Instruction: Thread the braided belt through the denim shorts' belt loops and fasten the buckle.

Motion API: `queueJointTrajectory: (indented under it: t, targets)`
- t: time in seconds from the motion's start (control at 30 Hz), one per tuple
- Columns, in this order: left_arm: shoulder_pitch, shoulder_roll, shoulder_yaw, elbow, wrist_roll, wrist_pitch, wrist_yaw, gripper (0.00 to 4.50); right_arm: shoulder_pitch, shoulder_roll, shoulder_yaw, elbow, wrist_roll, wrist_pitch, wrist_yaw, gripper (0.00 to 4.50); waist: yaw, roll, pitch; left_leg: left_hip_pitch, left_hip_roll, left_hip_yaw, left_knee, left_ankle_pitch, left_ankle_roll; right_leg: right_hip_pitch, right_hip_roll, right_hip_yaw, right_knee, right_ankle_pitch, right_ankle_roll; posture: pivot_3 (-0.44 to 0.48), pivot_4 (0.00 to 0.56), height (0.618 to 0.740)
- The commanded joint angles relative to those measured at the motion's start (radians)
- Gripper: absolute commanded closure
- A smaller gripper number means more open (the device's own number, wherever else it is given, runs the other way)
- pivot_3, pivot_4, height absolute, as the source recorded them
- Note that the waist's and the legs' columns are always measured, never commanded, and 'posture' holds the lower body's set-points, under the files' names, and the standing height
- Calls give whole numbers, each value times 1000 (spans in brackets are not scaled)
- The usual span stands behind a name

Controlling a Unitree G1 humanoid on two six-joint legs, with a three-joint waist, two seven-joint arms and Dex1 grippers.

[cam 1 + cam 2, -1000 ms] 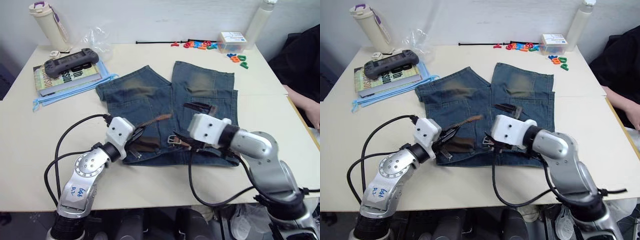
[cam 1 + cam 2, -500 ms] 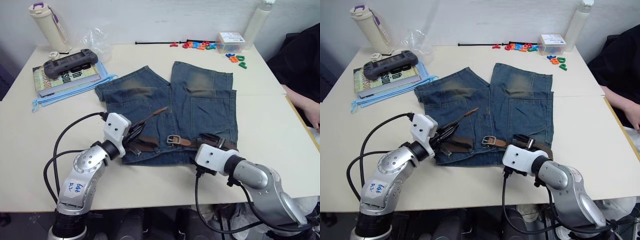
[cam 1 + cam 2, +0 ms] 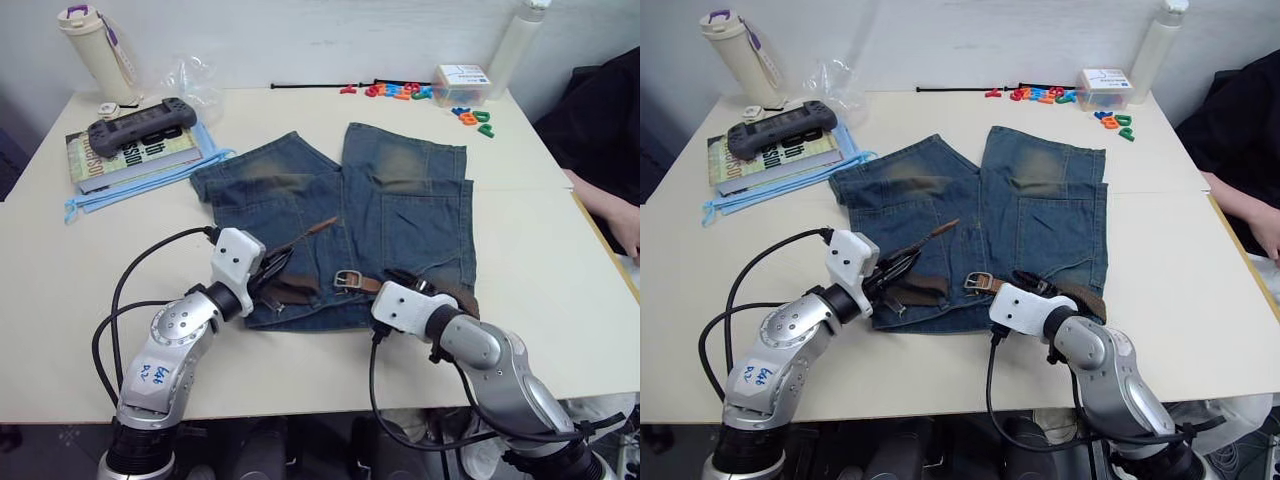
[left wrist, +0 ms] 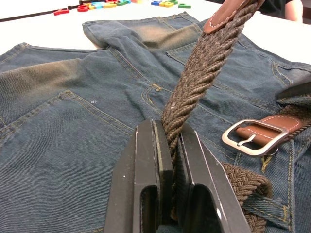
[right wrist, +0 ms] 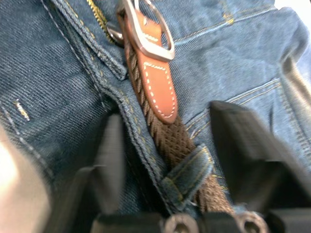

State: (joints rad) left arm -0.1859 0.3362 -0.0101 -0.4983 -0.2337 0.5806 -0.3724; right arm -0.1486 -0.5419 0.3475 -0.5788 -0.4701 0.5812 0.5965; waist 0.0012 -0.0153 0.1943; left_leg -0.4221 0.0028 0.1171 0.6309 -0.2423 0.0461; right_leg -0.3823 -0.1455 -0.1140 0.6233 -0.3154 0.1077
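Now the right gripper point(image 5: 165, 165), drawn back from over the buckle point(image 3: 347, 278) to the waistband edge, is spread open astride the braided belt point(image 5: 170, 138) at a belt loop point(image 5: 187, 177). The free end is clamped by the left gripper point(image 4: 167, 160). Fastening remains undone on the denim shorts point(image 3: 400, 210), spread on the table point(image 3: 80, 260).

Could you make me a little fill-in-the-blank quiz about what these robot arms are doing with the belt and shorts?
1. The left pincer is shut on the ____ belt.
2. The right pincer is ____, straddling a belt loop.
3. The buckle lies on the denim ____.
4. The buckle's metal frame is joined to the belt by a leather ____.

Missing words: braided; open; shorts; tab
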Motion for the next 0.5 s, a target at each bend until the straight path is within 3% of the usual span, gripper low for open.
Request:
queueJointTrajectory:
  t: [0.03, 0.07, 0.1, 0.3, 0.5]
  targets:
    - [-2, -1, -5, -15, 0, -24, 0, 4500, -6, 12, -14, -21, 0, 15, 1, 3853, 0, 0, 0, 0, 0, 0, 0, 0, 0, 0, 0, 0, 0, 0, 0, 0, 150, 717]
    - [1, -1, -8, -13, 3, -26, 0, 4500, -13, 17, -20, -28, 3, 23, 3, 4351, 0, 0, 0, 0, 0, 0, 0, 0, 0, 0, 0, 0, 0, 0, 0, 0, 150, 717]
    - [4, -1, -9, -12, 5, -28, 0, 4500, -18, 20, -23, -33, 6, 28, 4, 4481, 0, 0, 0, 0, 0, 0, 0, 0, 0, 0, 0, 0, 0, 0, 0, 0, 150, 717]
    - [5, 13, -17, -4, 6, 8, -4, 4500, -76, 65, -49, -73, 11, 108, -1, 4481, -1, 0, 0, 0, 0, 0, 0, 0, 0, 0, 0, 0, 1, 0, 0, 0, 150, 717]
    - [-17, 6, -8, 9, -32, 188, 19, 4500, -118, 206, -76, -128, 55, 341, -15, 4481, -1, 0, 0, 0, 0, 0, 0, 0, 0, -1, 0, 0, 1, 0, 0, 0, 150, 717]
